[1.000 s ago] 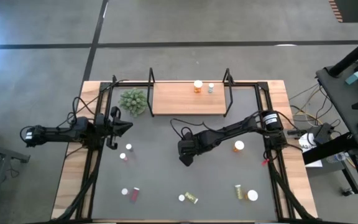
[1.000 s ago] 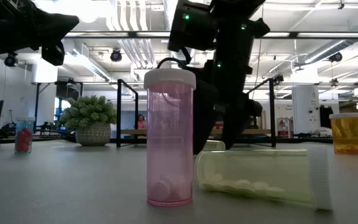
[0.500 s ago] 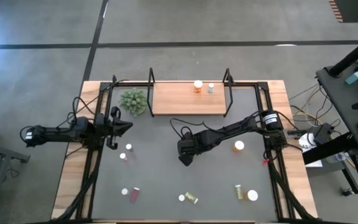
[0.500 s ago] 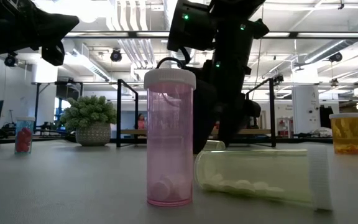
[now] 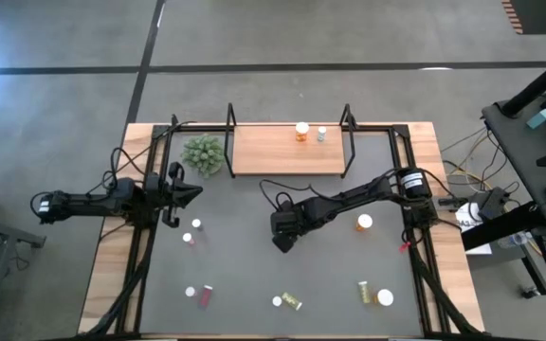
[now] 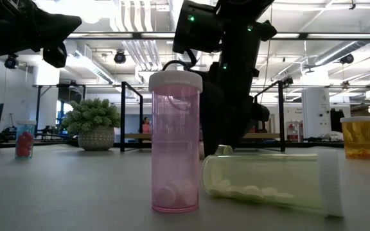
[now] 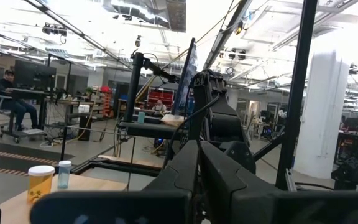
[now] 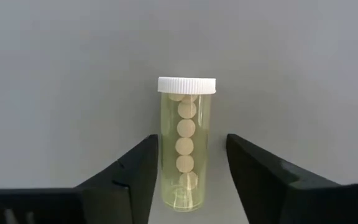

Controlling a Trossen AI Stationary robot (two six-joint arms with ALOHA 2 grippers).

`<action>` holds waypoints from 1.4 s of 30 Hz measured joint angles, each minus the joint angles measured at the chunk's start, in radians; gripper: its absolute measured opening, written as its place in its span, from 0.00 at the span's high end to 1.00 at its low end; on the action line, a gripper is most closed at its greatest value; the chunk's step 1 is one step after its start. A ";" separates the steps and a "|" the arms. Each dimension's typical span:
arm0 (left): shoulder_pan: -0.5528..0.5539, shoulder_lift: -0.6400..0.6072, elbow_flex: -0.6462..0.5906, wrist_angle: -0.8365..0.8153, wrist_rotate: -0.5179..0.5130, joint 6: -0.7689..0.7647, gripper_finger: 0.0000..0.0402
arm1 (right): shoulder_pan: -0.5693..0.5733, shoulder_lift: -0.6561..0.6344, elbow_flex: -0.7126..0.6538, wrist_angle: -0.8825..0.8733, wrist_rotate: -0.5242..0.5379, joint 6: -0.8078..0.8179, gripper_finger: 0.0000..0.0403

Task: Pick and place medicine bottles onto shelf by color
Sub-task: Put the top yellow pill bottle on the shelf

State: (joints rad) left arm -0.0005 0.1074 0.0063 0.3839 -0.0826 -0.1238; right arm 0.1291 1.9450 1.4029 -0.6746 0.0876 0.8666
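Right tool (image 8: 188,165) straddling a yellow-green pill bottle (image 8: 186,146), white-capped, lying flat, round tablets stacked inside, fingers (image 8: 135,171) flanking it with slight gaps, not clamping, left tool (image 5: 172,197) sitting clenched, empty.

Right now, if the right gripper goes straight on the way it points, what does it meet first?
The right gripper would first meet the yellow-green bottle lying between its fingers, then probably the grey mat beneath it.

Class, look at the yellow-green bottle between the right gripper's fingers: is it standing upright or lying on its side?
Lying on its side. The yellow-green bottle lies flat on the mat, pills lined along its length.
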 joint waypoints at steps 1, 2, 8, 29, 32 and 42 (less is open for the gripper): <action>0.000 0.000 0.000 0.000 0.000 0.000 1.00 | 0.000 0.000 0.000 0.000 -0.007 -0.005 0.58; 0.000 0.000 0.000 0.000 0.000 0.000 1.00 | 0.000 0.000 0.000 0.000 -0.010 -0.011 0.59; 0.000 0.000 0.000 0.000 0.000 0.000 1.00 | 0.001 0.000 0.000 0.000 -0.018 -0.041 0.70; 0.000 0.000 0.000 0.141 -0.008 0.008 1.00 | -0.006 -0.074 0.000 0.000 -0.121 -0.056 0.77; 0.000 0.001 0.000 0.320 -0.039 0.006 1.00 | -0.015 -0.102 0.000 0.000 -0.118 -0.056 0.77; 0.000 0.000 0.000 0.787 -0.043 0.075 1.00 | -0.050 -0.195 0.000 0.010 -0.107 -0.057 0.77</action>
State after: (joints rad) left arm -0.0006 0.1070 0.0061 1.1709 -0.1253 -0.0485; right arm 0.0793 1.7504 1.4029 -0.6647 -0.0194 0.8101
